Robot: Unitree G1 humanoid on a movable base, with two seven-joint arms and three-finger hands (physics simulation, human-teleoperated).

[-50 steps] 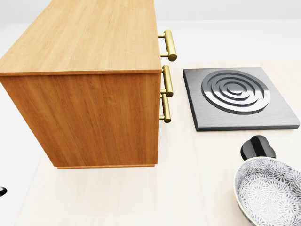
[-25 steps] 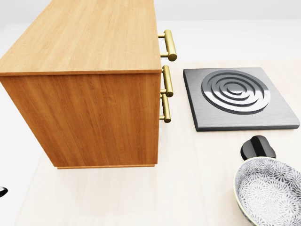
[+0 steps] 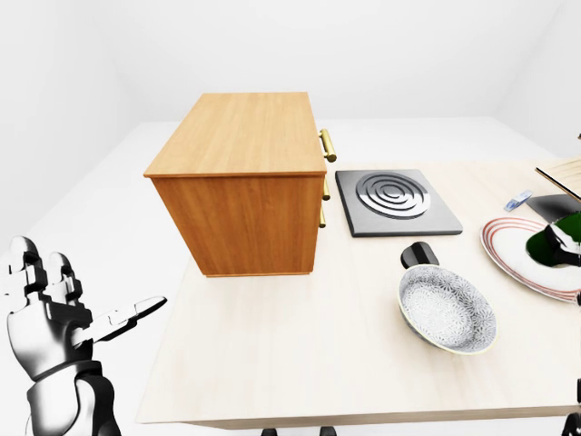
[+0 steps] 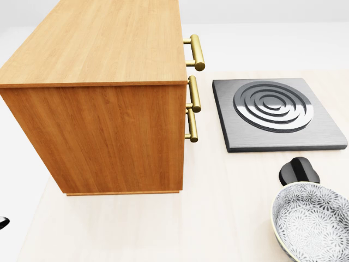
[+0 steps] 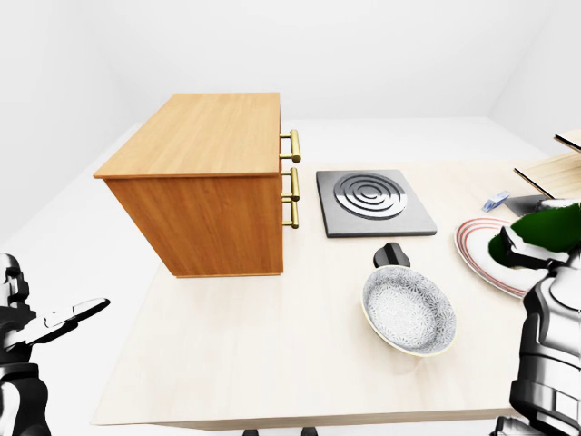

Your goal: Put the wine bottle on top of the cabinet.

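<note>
The wooden cabinet (image 3: 245, 154) with brass handles stands on the left part of the pale table (image 3: 300, 363); its flat top is bare. The dark green wine bottle (image 3: 552, 247) shows at the right edge of the left-eye view, over a red-rimmed plate (image 3: 508, 250). In the right-eye view my right hand (image 5: 522, 252) rises at the far right, right against the bottle (image 5: 545, 227); whether its fingers close round the bottle is unclear. My left hand (image 3: 100, 309) hangs open off the table's left side, holding nothing.
A grey hob plate (image 3: 395, 200) lies just right of the cabinet. Below it sit a black knob-like piece (image 3: 419, 254) and a patterned bowl (image 3: 447, 313). Wooden boards (image 3: 563, 177) show at the far right.
</note>
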